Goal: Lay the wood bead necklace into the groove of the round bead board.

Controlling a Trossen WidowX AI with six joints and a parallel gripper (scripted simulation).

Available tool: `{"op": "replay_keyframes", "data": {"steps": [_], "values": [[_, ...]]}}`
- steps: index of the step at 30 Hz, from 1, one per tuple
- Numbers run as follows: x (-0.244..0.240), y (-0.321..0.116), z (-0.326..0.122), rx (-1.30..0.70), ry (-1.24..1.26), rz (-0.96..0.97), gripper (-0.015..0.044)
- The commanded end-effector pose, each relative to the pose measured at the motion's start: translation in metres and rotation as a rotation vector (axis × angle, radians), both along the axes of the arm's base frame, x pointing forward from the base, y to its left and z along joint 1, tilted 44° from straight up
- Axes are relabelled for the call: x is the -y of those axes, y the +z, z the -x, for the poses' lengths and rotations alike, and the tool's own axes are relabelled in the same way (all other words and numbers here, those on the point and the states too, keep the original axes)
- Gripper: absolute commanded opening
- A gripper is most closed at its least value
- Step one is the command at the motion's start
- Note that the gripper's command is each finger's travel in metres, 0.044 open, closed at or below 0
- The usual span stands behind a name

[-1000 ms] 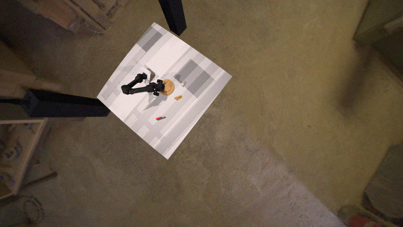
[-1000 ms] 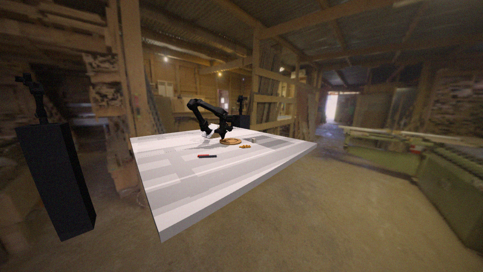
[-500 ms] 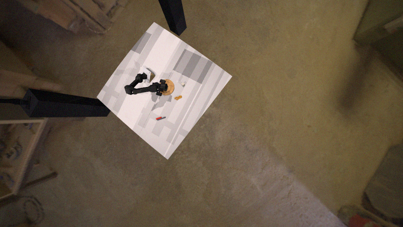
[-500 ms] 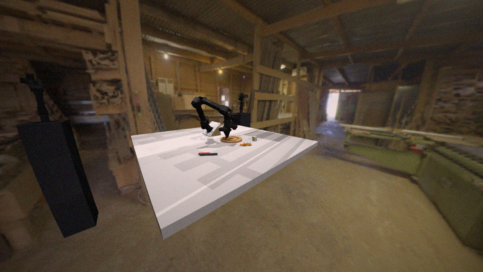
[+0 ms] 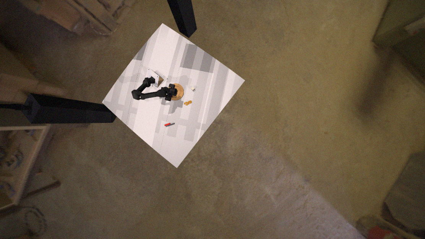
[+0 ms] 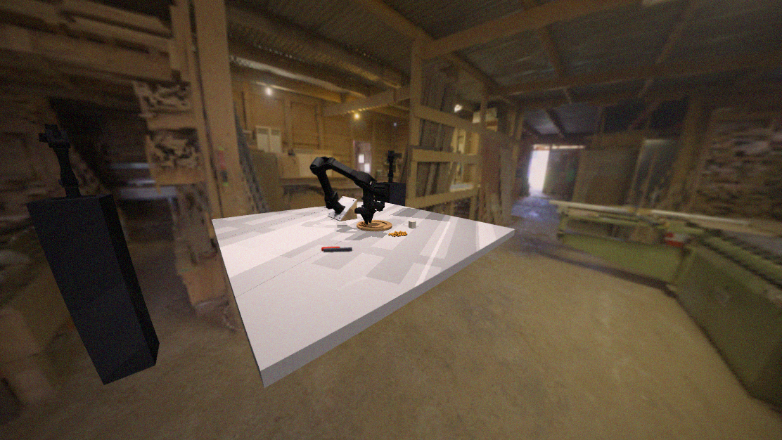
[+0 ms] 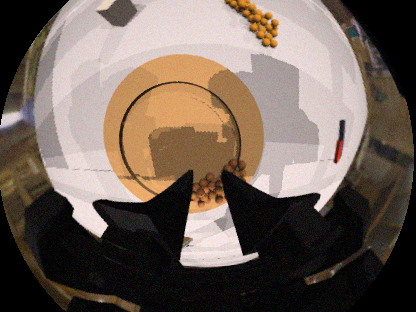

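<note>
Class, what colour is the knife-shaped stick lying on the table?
Red and black; wrist view.

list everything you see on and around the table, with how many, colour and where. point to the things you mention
bead board (image 5: 180, 92) (image 6: 387, 225) (image 7: 122, 95): one, round, light wood, under the gripper
brown beads (image 7: 210, 187): one cluster, on the board's edge nearest the gripper
orange beads (image 5: 187, 102) (image 6: 397, 233) (image 7: 264, 29): one bunch, on the table beside the board
small block (image 5: 193, 88) (image 6: 411, 223) (image 7: 118, 12): one, pale, on the table past the board
marker (image 5: 169, 124) (image 6: 335, 249) (image 7: 340, 142): one or two touching, red and dark, off to one side
wedge-shaped stand (image 5: 160, 79) (image 6: 348, 209): one, white and brown, by the arm's base
table (image 5: 175, 154) (image 6: 284, 333) (image 7: 65, 130): one, white
pillars (image 5: 74, 109) (image 6: 93, 284): two, black, off the table
arm (image 5: 150, 94) (image 6: 344, 170): one, black, reaching over the board
gripper (image 5: 176, 92) (image 6: 368, 220) (image 7: 207, 172): one, black, partly open at the brown beads
</note>
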State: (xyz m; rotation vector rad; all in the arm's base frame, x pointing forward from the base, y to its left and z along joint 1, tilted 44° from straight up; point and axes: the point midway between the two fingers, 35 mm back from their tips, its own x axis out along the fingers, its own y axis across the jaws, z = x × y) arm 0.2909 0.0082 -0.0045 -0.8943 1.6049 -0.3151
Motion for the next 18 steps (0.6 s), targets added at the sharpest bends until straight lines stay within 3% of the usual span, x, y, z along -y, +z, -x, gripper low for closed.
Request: {"op": "replay_keyframes", "data": {"steps": [1, 9, 18], "values": [[-0.0002, 0.0003, -0.0001, 0.0, 0.0, 0.0, 0.0236], [-0.002, 0.0016, 0.0011, -0.006, 0.001, 0.0, 0.044], [-0.0054, 0.0051, 0.0011, -0.004, 0.0, 0.0, 0.044]]}}
